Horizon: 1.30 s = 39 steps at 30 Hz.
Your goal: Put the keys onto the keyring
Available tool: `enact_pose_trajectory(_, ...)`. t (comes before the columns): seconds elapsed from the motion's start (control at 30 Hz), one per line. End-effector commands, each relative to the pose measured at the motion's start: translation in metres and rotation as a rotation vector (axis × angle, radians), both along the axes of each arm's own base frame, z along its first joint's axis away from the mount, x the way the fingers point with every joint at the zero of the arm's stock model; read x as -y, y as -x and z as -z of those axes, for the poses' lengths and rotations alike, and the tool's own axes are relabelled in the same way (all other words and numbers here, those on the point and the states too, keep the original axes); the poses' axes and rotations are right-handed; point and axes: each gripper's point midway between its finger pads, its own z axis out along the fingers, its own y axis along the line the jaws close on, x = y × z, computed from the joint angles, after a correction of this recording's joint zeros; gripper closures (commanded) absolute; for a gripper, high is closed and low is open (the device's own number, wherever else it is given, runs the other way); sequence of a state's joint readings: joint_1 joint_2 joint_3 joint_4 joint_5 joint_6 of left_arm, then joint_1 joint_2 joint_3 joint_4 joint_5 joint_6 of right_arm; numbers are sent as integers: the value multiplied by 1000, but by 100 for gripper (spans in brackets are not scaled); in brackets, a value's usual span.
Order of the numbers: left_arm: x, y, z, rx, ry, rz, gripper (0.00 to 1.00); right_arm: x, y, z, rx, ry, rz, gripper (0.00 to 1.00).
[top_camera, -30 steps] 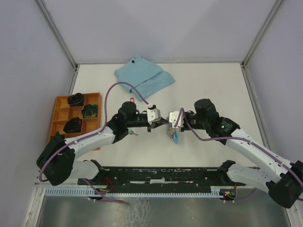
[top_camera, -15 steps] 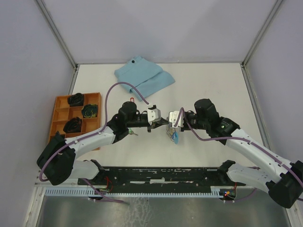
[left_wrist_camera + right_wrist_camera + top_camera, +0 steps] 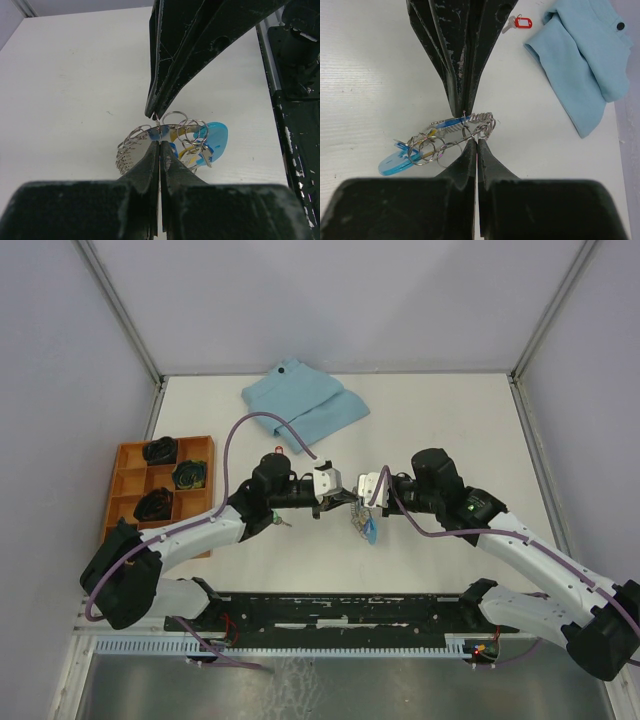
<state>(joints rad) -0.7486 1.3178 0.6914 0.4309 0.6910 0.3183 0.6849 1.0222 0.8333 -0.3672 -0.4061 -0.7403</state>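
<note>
White tabletop (image 3: 450, 440) fills the cell, and both arms reach in from its near edge to meet over the middle. Folded light-blue cloth (image 3: 305, 400) lies at the far side. An orange tray (image 3: 128, 453) sits by the left edge, well apart from the arms' tips, with dark bundles in three of its compartments.

The left gripper (image 3: 159, 146) has its fingers pressed together, the tips pinching a wire loop of the keyring (image 3: 150, 135). The right gripper (image 3: 476, 145) is closed the same way, nipping the keyring from the opposite side. The two sets of tips stand nose to nose, nearly touching, with the keyring bunched between and just below them. It clears the table.

The keyring is a cluster of grey metal rings with a light-blue strap and a bit of yellow. The blue-tagged key (image 3: 216, 137) hangs from one of those rings. The red-tagged key (image 3: 518, 22) lies flat on the table near the cloth, well apart from the keyring
</note>
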Motion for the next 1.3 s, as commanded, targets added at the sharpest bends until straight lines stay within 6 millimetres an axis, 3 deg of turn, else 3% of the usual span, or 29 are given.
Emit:
enact_pose_trajectory(0.0,12,0,-25,-1,58,15,97,-9,0,-21,28,-69,-26,99)
enact_pose_trajectory(0.83,15,-4,-41,-5,128,-21,97,-19,14,-20,-39,-89,-88,99)
enact_pose_trajectory(1.27,16,16,-24,-176,51,80,97,-17,20,-28,93,-89,-172,99)
